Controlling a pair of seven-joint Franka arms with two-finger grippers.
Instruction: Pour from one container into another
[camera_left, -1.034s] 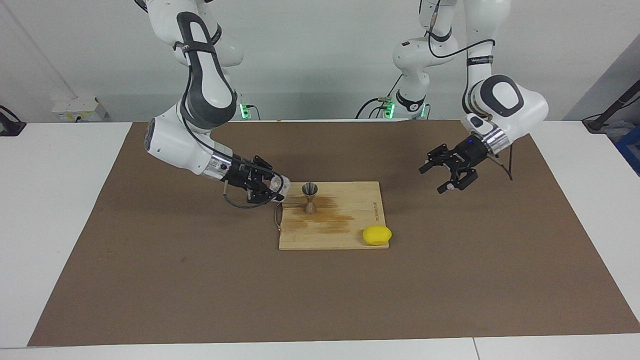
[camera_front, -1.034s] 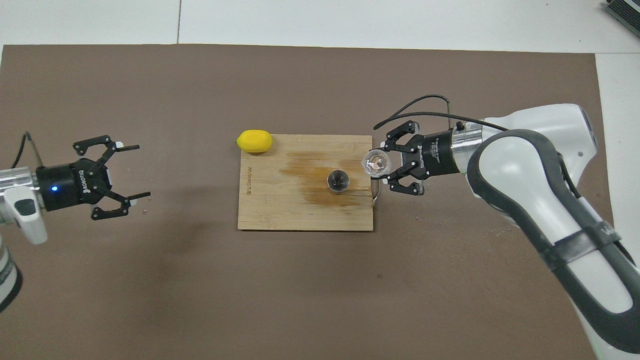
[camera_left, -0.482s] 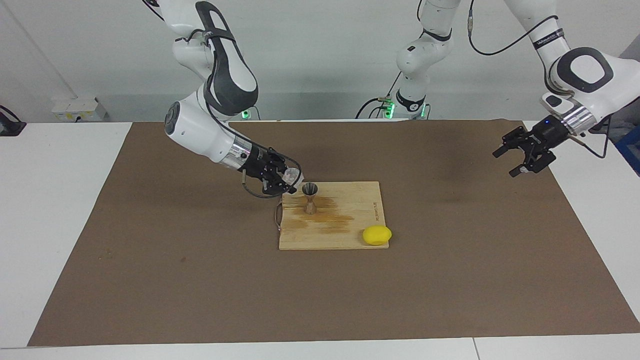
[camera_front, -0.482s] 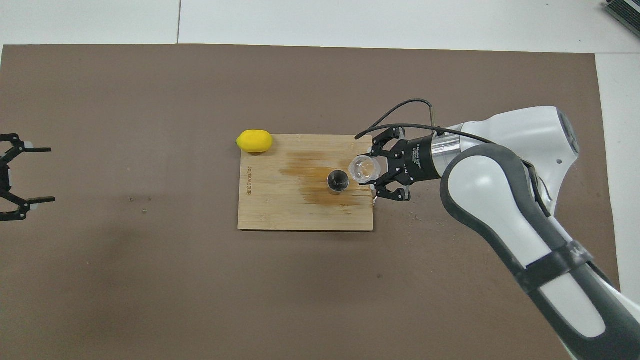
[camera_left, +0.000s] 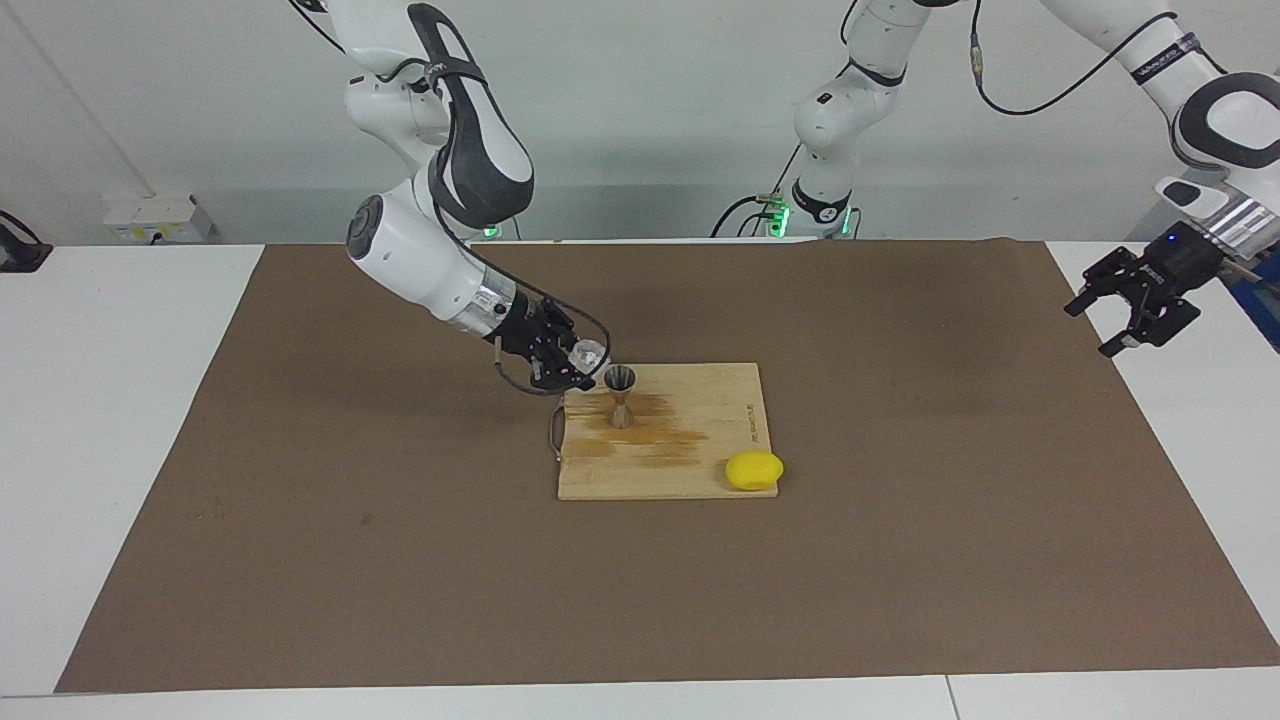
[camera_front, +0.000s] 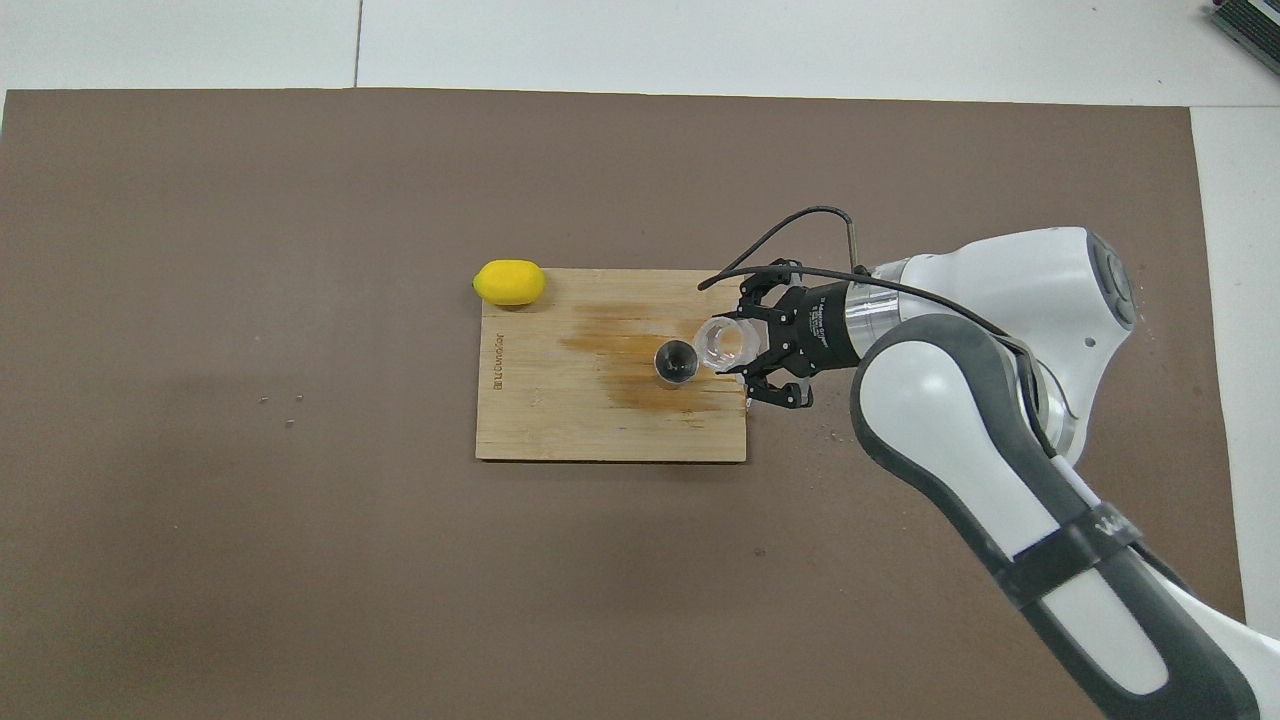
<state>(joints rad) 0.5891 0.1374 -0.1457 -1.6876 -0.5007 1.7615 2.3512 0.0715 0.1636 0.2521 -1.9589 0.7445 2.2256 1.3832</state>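
The right claw (camera_left: 578, 366) pinched the glass tumbler (camera_left: 589, 353) by its wall, tipped, mouth leaning toward the jigger (camera_left: 620, 395) just beside it. That jigger stood upright on the cutting board (camera_left: 690, 470), below and right next to the claw's load. By my read the tumbler was light but slick and breakable (faceted glass gives the fingers some bite), so a grip across the wall was the sensible hold. The jigger looked top-heavy on its narrow waist; one nudge could topple it. No liquid could be made out in either vessel, though a damp brown stain marked the board around the jigger. A lemon (camera_left: 754, 470) sat at the board's corner. The left claw (camera_left: 1135, 310) hung spread, still moving away to the side.
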